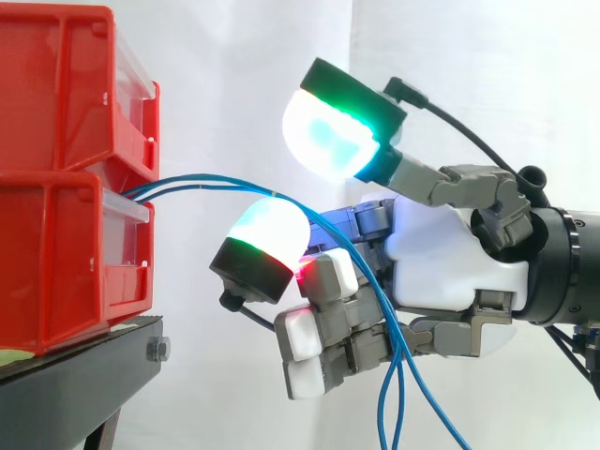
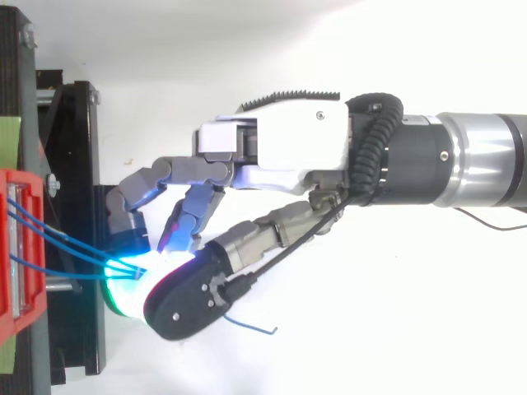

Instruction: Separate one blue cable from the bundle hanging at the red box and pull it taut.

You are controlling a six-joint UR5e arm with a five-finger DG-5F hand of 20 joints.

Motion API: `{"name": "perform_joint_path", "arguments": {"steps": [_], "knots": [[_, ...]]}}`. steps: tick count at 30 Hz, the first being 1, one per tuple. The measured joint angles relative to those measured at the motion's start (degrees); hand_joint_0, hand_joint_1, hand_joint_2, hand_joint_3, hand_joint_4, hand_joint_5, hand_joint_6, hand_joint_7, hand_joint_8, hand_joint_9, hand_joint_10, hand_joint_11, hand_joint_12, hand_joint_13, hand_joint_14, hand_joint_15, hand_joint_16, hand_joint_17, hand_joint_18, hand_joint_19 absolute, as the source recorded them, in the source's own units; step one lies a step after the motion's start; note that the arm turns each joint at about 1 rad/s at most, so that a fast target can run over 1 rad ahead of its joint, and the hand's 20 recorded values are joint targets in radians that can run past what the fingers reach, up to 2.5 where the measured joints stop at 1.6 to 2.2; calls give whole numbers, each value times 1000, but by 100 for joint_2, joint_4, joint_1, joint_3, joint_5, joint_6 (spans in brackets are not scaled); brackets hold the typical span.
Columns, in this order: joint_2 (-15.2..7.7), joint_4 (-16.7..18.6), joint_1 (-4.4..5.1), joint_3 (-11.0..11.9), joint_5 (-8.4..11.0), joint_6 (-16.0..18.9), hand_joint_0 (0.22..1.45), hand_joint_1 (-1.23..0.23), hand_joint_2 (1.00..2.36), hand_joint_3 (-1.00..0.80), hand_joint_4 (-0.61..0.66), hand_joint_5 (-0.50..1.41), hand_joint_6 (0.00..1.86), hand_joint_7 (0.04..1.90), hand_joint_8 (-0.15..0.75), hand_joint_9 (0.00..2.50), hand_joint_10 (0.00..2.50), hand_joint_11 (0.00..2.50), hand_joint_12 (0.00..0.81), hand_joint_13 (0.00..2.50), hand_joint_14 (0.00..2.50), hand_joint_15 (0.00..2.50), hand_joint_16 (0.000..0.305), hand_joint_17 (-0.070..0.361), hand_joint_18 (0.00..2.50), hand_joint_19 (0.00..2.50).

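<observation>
white curtain (image 1: 234, 66) behind, blue cables (image 1: 202, 185) are running rightward from the left-edge red bins (image 1: 56, 141), draping over the lower pad (image 1: 267, 230) of the partly open hand (image 1: 441, 258), unpinched.

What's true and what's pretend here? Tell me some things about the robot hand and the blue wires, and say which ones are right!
1. Blue cables come out at the red boxes. True.
2. The red boxes sit on a black stand. True.
3. The robot hand is squeezing the cables between two glowing pads. False: the robot hand holds its upper pad clear of the lower pad, and the cables just lie over the lower one.
4. Past the lower pad, the cables run straight up. False: they hang down in front of the robot hand.
</observation>
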Motion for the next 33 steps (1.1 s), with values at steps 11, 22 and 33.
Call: {"name": "perform_joint_path", "arguments": {"steps": [11,22,33], "knots": [[-1,-8,2,-39,30,-6,645,-617,1022,-220,225,-126,615,1328,393,1101,20,703,397,1011,17,496,40,90,840,466],[0,34,4,-70,31,-13,693,-791,1016,-307,244,-175,740,1172,389,1033,23,764,404,983,17,490,40,90,832,447],[0,33,6,-71,31,-17,640,-434,1005,-453,201,-131,759,1225,391,1154,21,765,391,1023,18,506,40,89,857,489]]}}
